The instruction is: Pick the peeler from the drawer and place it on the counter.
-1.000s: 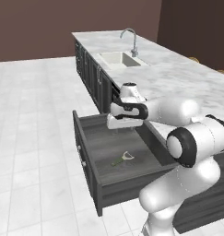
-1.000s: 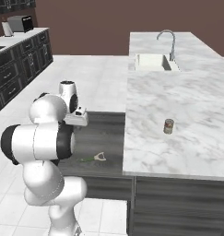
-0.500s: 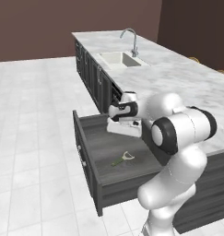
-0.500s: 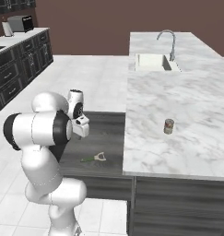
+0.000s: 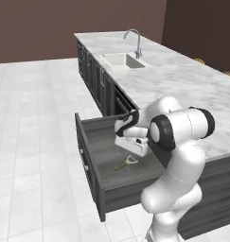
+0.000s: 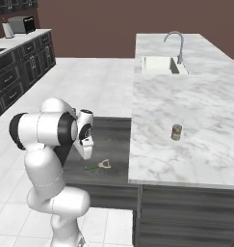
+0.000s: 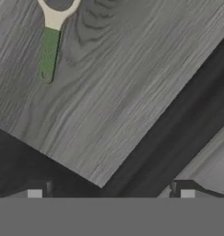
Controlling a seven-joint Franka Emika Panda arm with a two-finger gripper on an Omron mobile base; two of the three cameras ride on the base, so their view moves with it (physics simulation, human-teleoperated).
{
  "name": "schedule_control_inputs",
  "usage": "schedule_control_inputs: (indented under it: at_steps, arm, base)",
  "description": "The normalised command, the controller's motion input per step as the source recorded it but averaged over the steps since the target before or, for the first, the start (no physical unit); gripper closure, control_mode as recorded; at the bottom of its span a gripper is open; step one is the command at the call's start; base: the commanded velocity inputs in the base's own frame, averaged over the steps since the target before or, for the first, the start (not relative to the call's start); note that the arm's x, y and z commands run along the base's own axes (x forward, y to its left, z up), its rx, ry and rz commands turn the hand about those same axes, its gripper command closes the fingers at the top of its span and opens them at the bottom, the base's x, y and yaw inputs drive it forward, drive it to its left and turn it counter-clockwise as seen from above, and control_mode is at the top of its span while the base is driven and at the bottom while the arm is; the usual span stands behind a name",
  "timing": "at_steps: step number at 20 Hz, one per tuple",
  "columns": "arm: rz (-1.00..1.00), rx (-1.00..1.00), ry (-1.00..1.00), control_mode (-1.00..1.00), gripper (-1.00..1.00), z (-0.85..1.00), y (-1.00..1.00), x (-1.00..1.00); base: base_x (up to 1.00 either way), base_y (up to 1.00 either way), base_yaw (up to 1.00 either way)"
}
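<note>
The drawer [image 5: 90, 163] stands pulled out from under the white marble counter [image 5: 187, 82]. On its wood-grain floor lies the peeler [image 5: 126, 163], green handle toward the drawer front, whitish forked head toward the cabinet. My gripper [image 5: 131, 145] hangs low inside the drawer, just above and behind the peeler, apart from it. In the right base view the gripper [image 6: 87, 153] sits left of the peeler [image 6: 98, 165]. The hand view has the peeler [image 7: 49, 51] at the upper left on the drawer floor [image 7: 127, 78], and the gripper [image 7: 111, 194] is open with nothing between its tips.
A small brown-labelled jar [image 6: 176, 132] stands on the counter [image 6: 195, 111]. A sink [image 5: 122, 60] with a faucet [image 5: 134, 41] lies farther along. The drawer's dark side wall [image 7: 178, 133] runs close beside the hand. Dark cabinets [image 6: 15, 67] line the far left wall.
The arm has folded and the hand has come down into the drawer, closer to the peeler. The peeler and the drawer have not moved.
</note>
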Motion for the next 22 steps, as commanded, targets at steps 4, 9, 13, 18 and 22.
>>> schedule_control_inputs:
  at_steps: [4, 9, 13, 18, 22]
  arm:
    - [-0.29, 0.0, 0.22, -1.0, -1.0, -0.38, -0.22, 0.09]
    - [-0.16, 0.0, 0.09, -1.0, -1.0, -0.42, -0.09, 0.21]
    - [-0.02, -0.05, -0.01, -1.0, -1.0, -0.42, 0.0, 0.45]
    - [0.0, -0.1, -0.08, -1.0, -1.0, -0.4, 0.0, 0.45]
    - [0.0, -0.1, -0.1, -1.0, -1.0, -0.37, 0.02, 0.47]
  base:
    - [0.0, 0.0, 0.0]
    - [0.0, 0.0, 0.0]
    - [0.0, 0.0, 0.0]
    - [0.0, 0.0, 0.0]
    - [0.0, 0.0, 0.0]
